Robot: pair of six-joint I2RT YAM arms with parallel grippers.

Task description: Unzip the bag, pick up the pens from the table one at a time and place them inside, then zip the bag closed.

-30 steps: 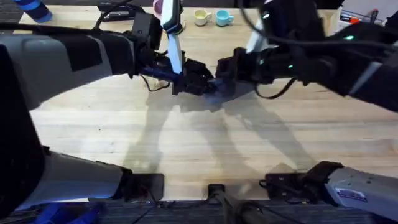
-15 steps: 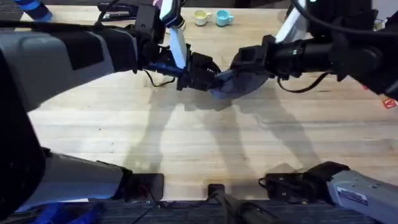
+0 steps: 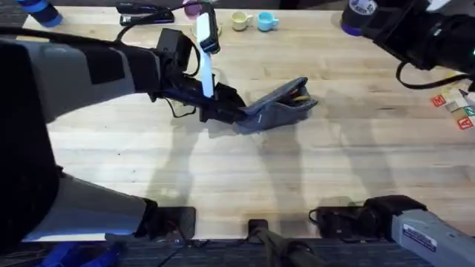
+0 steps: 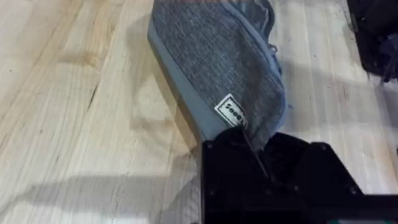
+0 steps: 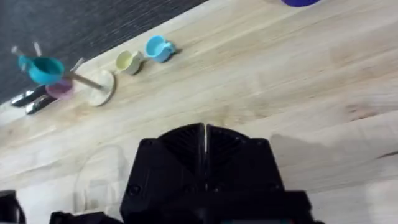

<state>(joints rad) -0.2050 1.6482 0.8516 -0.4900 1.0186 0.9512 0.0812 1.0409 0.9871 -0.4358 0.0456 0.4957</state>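
Observation:
The grey bag (image 3: 278,111) lies on the pale wooden table (image 3: 245,185) at mid-table, its far end raised and its zipper mouth gaping. Orange pen ends (image 3: 300,93) show inside that mouth. My left gripper (image 3: 231,113) is shut on the bag's left end. In the left wrist view the black fingers (image 4: 292,165) clamp the corner of the bag (image 4: 217,56) just below its white label. My right arm (image 3: 434,41) is pulled back to the far right, well away from the bag. In its wrist view the right gripper (image 5: 204,149) is shut with nothing in it.
A black stapler (image 3: 145,12), a yellow cup (image 3: 241,21) and a blue cup (image 3: 267,21) line the far edge. A purple-blue container (image 3: 358,16) stands at the far right, with red letter blocks by the right edge. Bare wood lies in front of the bag.
My right gripper has let go of the bag and swung away to the far right. The bag has settled on the table, with my left gripper still shut on its end.

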